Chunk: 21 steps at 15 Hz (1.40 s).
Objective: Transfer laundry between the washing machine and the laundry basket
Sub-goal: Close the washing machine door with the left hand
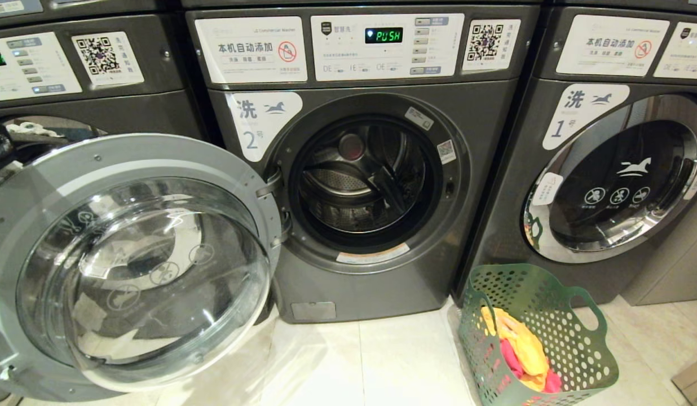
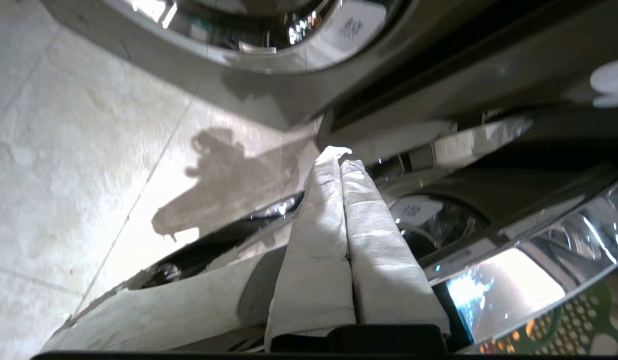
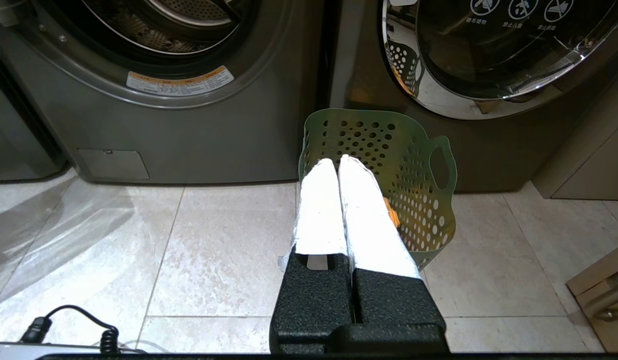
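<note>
Washing machine number 2 (image 1: 376, 293) stands in the middle with its round door (image 1: 128, 265) swung wide open to the left. Its drum (image 1: 365, 180) looks dark, and I see no laundry in it. On the floor at the lower right, a green perforated laundry basket (image 1: 551, 299) holds yellow and pink laundry (image 1: 523, 344). My left gripper (image 2: 339, 157), wrapped in white cloth, is shut and empty, low beside the open door (image 2: 514, 290). My right gripper (image 3: 337, 162) is shut and empty, above the floor just short of the basket (image 3: 379, 140). Only part of my left arm shows in the head view.
A closed washer number 1 (image 1: 619, 186) stands right behind the basket, and another machine (image 1: 44, 67) stands at the left behind the open door. A black coiled cable (image 3: 74, 325) lies on the tiled floor (image 1: 382, 361). A tan box (image 3: 599, 285) sits at the far right.
</note>
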Available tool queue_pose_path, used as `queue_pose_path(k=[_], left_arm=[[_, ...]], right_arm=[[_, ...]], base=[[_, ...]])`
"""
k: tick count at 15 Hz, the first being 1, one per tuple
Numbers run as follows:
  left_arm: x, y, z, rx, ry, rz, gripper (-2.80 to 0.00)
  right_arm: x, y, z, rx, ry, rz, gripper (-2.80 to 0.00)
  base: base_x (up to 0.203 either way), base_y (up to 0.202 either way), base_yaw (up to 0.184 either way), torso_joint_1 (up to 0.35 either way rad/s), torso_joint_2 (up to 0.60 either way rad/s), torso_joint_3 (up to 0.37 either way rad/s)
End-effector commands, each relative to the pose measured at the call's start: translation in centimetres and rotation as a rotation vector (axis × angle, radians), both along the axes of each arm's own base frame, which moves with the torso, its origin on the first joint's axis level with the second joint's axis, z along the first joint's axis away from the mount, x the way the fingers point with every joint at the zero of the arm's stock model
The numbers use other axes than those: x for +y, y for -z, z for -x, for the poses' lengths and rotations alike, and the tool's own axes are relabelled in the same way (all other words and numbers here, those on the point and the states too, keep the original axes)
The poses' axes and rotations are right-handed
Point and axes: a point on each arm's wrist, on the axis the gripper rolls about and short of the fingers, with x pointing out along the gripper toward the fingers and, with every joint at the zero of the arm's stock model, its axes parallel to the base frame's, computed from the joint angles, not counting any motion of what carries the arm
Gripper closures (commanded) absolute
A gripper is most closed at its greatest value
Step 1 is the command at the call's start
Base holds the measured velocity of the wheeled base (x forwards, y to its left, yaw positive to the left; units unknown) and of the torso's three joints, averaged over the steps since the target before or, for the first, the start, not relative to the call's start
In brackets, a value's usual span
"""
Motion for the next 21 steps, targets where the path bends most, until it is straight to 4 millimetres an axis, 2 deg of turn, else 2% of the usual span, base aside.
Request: queue_pose_path(k=[1, 7, 10, 13, 15, 16, 18, 20, 21], left_arm=[[-2.7, -1.5, 2.8, 0.037, 0.048, 0.019, 0.0], [-10.2, -3.3, 9.2, 0.146, 0.289, 0.065, 0.0], [-14.0, -2.8, 10.8, 0.192, 0.454, 0.085, 0.0], [-18.7, -2.6, 11.7, 0.235, 0.624, 0.145, 0.0], [-22.3, -2.1, 11.4, 0.256, 0.674, 0.158, 0.0], [-24.6, -1.3, 10.0, 0.247, 0.661, 0.148, 0.0], [-27.4, -0.5, 7.0, 0.13, 0.559, 0.098, 0.0], [-28.2, -1.6, 6.1, -0.041, 0.478, 0.095, 0.0], [-27.6, -2.4, 6.3, -0.112, 0.42, 0.089, 0.0]], right_arm=[[0.0, 0.0, 0.0, 0.002, -0.001, -0.001, 0.0], [0.0, 0.0, 0.0, 0.002, 0.007, -0.018, 0.0], [0.0, 0.0, 0.0, 0.002, 0.011, -0.035, 0.0], [0.0, 0.0, 0.0, 0.002, 0.013, -0.038, 0.0], [0.0, 0.0, 0.0, 0.0, 0.013, -0.036, 0.0], [0.0, 0.0, 0.0, 0.0, 0.011, -0.035, 0.0], [0.0, 0.0, 0.0, -0.002, 0.011, -0.027, 0.0], [0.0, 0.0, 0.0, -0.002, 0.011, -0.024, 0.0], [0.0, -0.4, 0.1, -0.014, 0.014, -0.024, 0.0]], base=[[0.0, 0.0, 0.0, 0.0, 0.0, 0.0], [0.0, 0.0, 0.0, 0.0, 0.0, 0.0], [0.0, 0.0, 0.0, 0.0, 0.0, 0.0], [0.0, 0.0, 0.0, 0.0, 0.0, 0.0], [0.0, 0.0, 0.0, 0.0, 0.0, 0.0], [0.0, 0.0, 0.0, 0.0, 0.0, 0.0], [0.0, 0.0, 0.0, 0.0, 0.0, 0.0], [0.0, 0.0, 0.0, 0.0, 0.0, 0.0], [0.0, 0.0, 0.0, 0.0, 0.0, 0.0]])
